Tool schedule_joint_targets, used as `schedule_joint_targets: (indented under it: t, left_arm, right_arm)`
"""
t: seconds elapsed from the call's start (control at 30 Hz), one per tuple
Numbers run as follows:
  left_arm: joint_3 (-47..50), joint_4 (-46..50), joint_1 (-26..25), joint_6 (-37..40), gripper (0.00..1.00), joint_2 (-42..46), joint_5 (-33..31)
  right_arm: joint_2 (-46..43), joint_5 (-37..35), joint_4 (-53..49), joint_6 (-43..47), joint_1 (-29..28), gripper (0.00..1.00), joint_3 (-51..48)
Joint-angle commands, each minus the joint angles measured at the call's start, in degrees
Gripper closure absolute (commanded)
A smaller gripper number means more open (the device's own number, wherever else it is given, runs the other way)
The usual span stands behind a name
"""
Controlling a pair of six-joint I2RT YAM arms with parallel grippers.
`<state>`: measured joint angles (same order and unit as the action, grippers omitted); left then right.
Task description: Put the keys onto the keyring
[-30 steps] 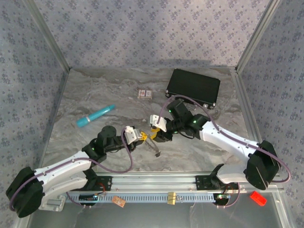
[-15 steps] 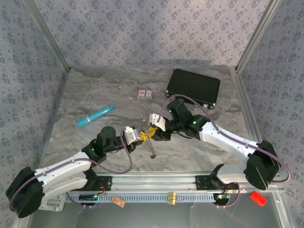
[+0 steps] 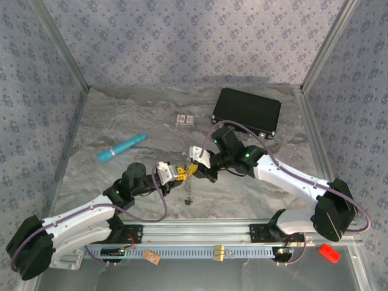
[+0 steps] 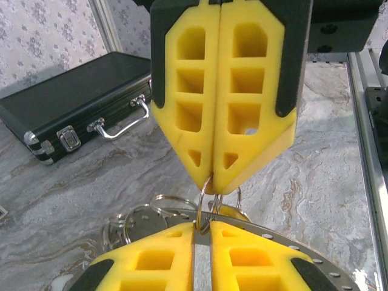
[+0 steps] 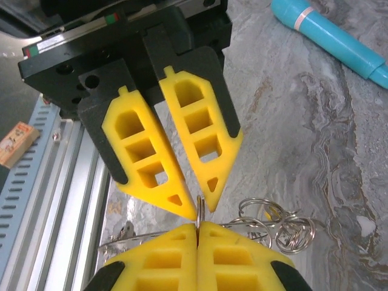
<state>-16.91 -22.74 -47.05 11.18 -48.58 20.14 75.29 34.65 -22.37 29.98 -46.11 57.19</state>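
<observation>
Threading looks unfinished; keyring (image 4: 285,237) has a bunch hanging from it.
Near six o'clock, my right pincer (image 5: 197,225) clamps a thin ring (image 5: 199,210); left pincer (image 4: 202,229) narrow, grip unclear.

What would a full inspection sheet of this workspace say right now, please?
Surface: marbled grey table, no spills seen.
Job's things: keyring, a thin wire loop at both grippers' tips; hanging bunch beneath, keys indistinguishable.
Clutter: teal pen, black case, small red-and-white box.
Grippers: right gripper fingers shut on the keyring; left gripper fingers slightly parted around it.
Cables: purple cables along both arms, none snagged.
Surroundings: patterned walls, aluminium rail at the near edge.
</observation>
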Motion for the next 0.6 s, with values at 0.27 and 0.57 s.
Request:
schedule_joint_targets:
  t: [0.27, 0.57]
  left_arm:
    - [-3.46, 1.76, -0.33, 1.38, 0.87, -2.09, 1.01]
    - [-3.49, 0.76, -0.35, 1.83, 1.0, -2.75, 3.68]
  right_arm:
    - [4.43, -6.93, -11.82, 8.8, -4.67, 1.0, 8.84]
    - [4.7, -7.21, -10.44, 7.4, -4.83, 1.0, 8.55]
